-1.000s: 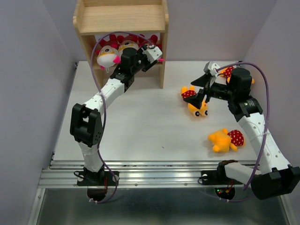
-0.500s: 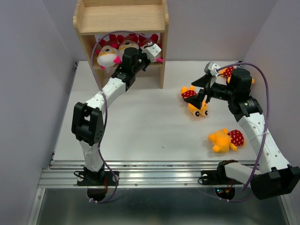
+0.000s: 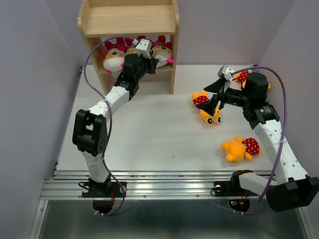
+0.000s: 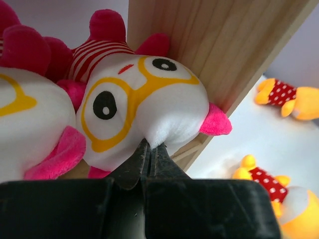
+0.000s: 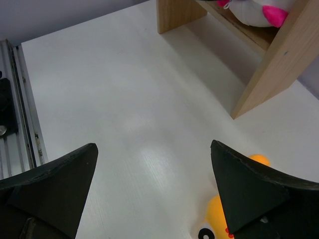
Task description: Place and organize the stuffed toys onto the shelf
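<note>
Shelf [image 3: 128, 20] at the far left of the table [image 3: 149, 129] is carrying all three white-faced toys in a row on its lower tier. The left white-faced toy [image 3: 113, 60] is sitting by the left side panel. The middle white-faced toy [image 4: 25, 124] is leaning against its neighbour. The right white-faced toy [image 4: 144, 99] is pressing up against the right side panel, its pink ear poking out past the wood.

I am reaching my left gripper [image 4: 149, 158] into that tier with its fingers drawn together, the tips touching the underside of the right white-faced toy. They may be nipping a fold of plush, but the wrist view is too close for me to tell.

Further right, three orange toys are lying on the open table, well apart from the shelf. The first orange toy [image 3: 207, 110] is lying with its red dotted body toward the shelf and its big eyes toward my bases. I am hovering my right gripper [image 3: 214, 97] high above it, fingers spread wide; in the wrist view a bit of its yellow is showing at the bottom edge between them. The second orange toy [image 3: 238, 148] is lying nearer my bases, apart from the gripper. The third orange toy [image 3: 242, 75] is peeking out from behind my right arm at the far side
</note>
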Robot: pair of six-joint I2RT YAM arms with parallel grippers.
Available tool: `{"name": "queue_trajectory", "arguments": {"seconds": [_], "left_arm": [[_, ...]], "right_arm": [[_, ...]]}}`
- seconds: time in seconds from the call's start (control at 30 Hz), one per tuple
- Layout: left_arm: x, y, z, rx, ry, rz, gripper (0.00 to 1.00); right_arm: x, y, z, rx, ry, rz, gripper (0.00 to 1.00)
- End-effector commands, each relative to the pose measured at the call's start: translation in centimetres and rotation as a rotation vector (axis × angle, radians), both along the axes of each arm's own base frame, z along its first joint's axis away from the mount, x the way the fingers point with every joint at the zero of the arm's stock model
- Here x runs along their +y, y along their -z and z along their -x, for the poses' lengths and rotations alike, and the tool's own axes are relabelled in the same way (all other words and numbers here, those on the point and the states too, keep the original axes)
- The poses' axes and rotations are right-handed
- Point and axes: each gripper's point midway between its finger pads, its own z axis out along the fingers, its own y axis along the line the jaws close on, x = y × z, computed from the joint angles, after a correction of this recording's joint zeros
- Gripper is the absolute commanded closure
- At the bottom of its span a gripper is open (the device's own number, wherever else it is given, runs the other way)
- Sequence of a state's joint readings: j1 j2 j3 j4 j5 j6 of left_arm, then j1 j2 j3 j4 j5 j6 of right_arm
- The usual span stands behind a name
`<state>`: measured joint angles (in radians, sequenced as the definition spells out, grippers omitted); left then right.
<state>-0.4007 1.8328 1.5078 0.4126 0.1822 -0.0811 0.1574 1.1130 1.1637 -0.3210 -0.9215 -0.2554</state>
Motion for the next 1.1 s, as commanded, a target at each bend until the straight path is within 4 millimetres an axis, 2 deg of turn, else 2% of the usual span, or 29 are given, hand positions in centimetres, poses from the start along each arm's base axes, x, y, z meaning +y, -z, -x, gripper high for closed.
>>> {"name": "queue_trajectory", "arguments": {"seconds": [0.0,0.17,0.3,0.33,0.37,0.4,0.53,0.6,0.63,0.77,0.87,0.97,1.03,1.07], "left_arm": [[-0.1,-6.9,1.6,-0.053,0.007,0.316,1.00],[-0.7,-7.9,2.1,-0.040,0.046,0.444,1.00],[-1.1,-7.3,2.0,-0.007,0.062,0.476,1.00],[-1.1,-7.4,2.0,-0.007,0.063,0.478,0.97],[-1.1,-6.8,2.0,0.006,0.057,0.478,0.84],[-0.8,-6.9,2.0,0.010,0.044,0.491,0.82],[-0.5,-7.5,2.6,-0.007,0.041,0.489,0.56],[-0.2,-8.5,3.0,-0.028,0.041,0.486,0.43],[-0.1,-8.9,3.1,-0.041,0.039,0.479,0.30],[0.5,-11.2,4.6,-0.082,0.056,0.466,0.09],[0.9,-12.5,5.4,-0.106,0.068,0.460,0.04],[1.4,-15.1,7.3,-0.148,0.092,0.448,0.04],[1.6,-15.2,8.1,-0.140,0.095,0.408,0.04],[2.0,-15.7,9.1,-0.135,0.100,0.390,0.04]], "right_arm": [[0.0,-2.0,0.6,-0.068,-0.014,-0.025,0.00],[-0.1,-2.1,0.8,-0.072,-0.012,-0.026,0.00],[-0.1,-2.1,0.9,-0.074,-0.010,-0.027,0.00],[-0.1,-2.2,0.9,-0.074,-0.009,-0.028,0.00],[-0.1,-2.2,1.0,-0.074,-0.007,-0.028,0.00],[-0.2,-2.2,1.0,-0.076,-0.004,-0.027,0.00],[-0.2,-2.2,1.1,-0.076,-0.004,-0.028,0.00],[-0.2,-2.1,1.0,-0.071,-0.004,-0.028,0.00],[-0.4,-2.3,0.9,-0.073,0.006,-0.029,0.00],[-0.4,-2.4,0.8,-0.075,0.006,-0.030,0.00],[-0.4,-2.5,0.8,-0.074,0.006,-0.031,0.00],[-0.4,-2.6,0.8,-0.069,0.005,-0.033,0.00],[-0.4,-2.7,0.8,-0.068,0.006,-0.036,0.00],[-0.4,-2.8,0.8,-0.066,0.008,-0.037,0.00]]}}
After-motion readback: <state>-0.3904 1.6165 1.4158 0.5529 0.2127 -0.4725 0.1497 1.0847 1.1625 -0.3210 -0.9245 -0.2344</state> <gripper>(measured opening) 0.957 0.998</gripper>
